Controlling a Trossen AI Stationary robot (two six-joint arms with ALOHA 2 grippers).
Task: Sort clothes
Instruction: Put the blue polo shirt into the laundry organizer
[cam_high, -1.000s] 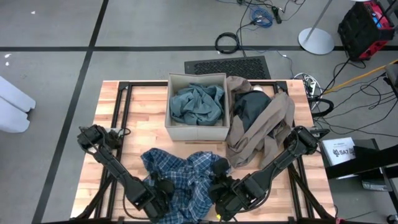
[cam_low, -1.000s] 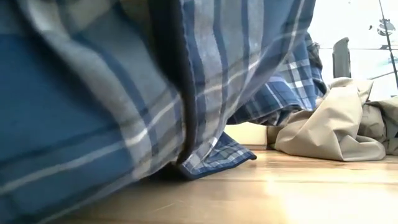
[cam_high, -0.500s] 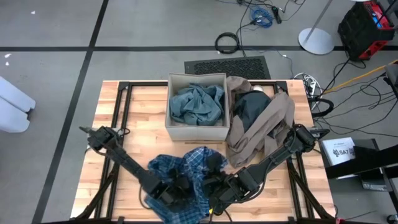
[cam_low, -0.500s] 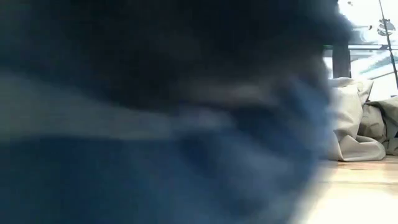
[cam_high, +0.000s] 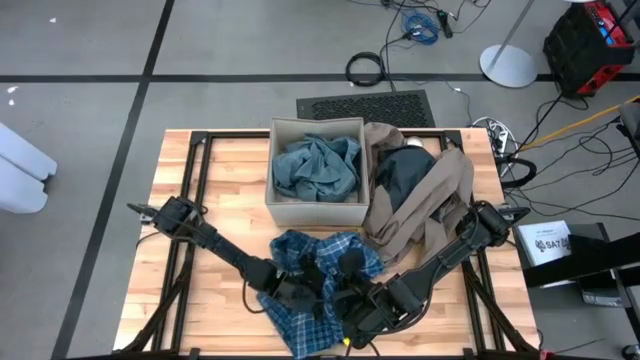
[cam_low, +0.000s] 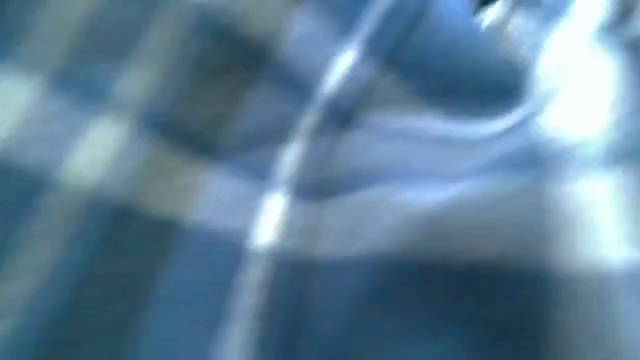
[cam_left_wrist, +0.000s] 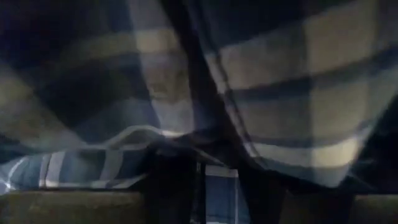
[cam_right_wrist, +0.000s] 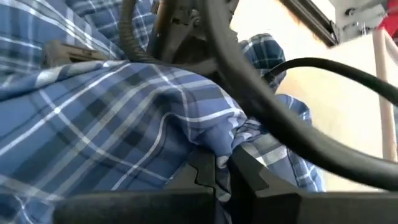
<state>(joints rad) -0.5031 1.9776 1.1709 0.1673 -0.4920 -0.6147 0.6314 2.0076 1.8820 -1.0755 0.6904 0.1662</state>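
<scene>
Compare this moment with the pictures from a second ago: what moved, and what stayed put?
The left gripper swept toward the table's middle, dragging the plaid shirt with it; the shirt bunched up and shifted toward the right gripper, which stayed shut on the shirt's fabric and moved little. The cardboard box with its teal-green piece, and the taupe-brown piece beside it, did not move.

Plaid shirt (cam_high: 322, 285) now bunched rightward toward the table's middle, left gripper (cam_high: 300, 287) closer to right gripper (cam_high: 347, 297).
</scene>
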